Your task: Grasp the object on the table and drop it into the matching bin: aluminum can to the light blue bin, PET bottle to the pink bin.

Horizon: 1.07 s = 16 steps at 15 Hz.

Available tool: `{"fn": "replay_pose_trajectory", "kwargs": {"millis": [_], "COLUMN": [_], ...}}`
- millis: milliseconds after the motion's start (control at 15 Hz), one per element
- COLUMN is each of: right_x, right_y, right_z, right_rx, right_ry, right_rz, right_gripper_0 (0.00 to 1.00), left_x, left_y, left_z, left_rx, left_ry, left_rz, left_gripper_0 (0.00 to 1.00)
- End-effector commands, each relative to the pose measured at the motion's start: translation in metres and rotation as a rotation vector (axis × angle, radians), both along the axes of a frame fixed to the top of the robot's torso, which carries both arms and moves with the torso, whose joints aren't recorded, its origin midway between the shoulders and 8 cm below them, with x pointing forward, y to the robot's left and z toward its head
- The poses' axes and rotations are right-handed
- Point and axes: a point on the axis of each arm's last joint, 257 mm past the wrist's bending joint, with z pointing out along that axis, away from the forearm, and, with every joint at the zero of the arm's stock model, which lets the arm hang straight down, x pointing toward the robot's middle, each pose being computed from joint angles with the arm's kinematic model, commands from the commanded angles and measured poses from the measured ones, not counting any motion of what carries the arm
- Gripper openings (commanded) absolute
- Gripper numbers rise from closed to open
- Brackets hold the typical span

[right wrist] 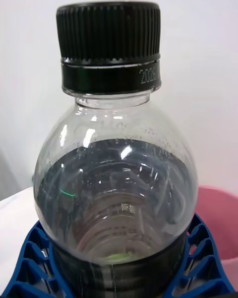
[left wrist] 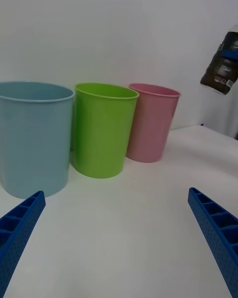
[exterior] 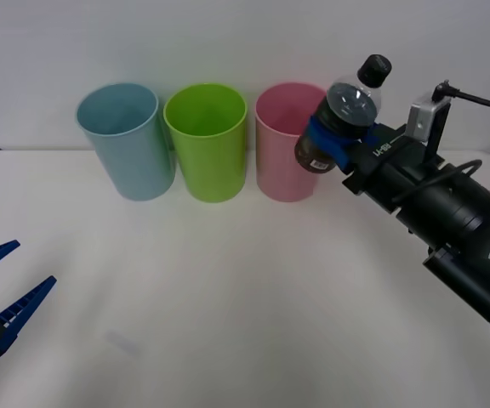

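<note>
The right end effector [exterior: 328, 136] clamps the PET bottle [exterior: 343, 119], tilted, beside the pink bin [exterior: 283, 144]; the left end effector [exterior: 2, 293] hangs wide open, empty.

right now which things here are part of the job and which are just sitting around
Part of the job:
- PET bottle, held up in the right gripper beside the pink bin's rim
- pink bin, where the bottle goes
- light blue bin, meant for cans
- table

Sitting around:
- green bin, between the other two
- left gripper, open, idle well above the table
</note>
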Motion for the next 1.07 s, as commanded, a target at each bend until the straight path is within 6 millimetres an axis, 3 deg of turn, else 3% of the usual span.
{"fn": "replay_pose_trajectory", "kwargs": {"millis": [67,533,1067], "right_x": [0.032,0.104,0.157], "right_y": [-0.009,-0.008,0.027], "right_z": [0.010,0.024,0.017], "right_rx": [0.007,0.021,0.007], "right_ry": [0.002,0.022,0.056], "right_rz": [-0.023,-0.077,-0.123], "right_gripper_0": [0.00,0.00,0.00], "left_x": [0.000,0.000,0.000], "left_y": [0.000,0.000,0.000], "left_z": [0.000,0.000,0.000], "left_rx": [0.000,0.000,0.000], "left_ry": [0.000,0.000,0.000], "left_rz": [0.000,0.000,0.000], "left_gripper_0": [1.00,1.00,1.00]}}
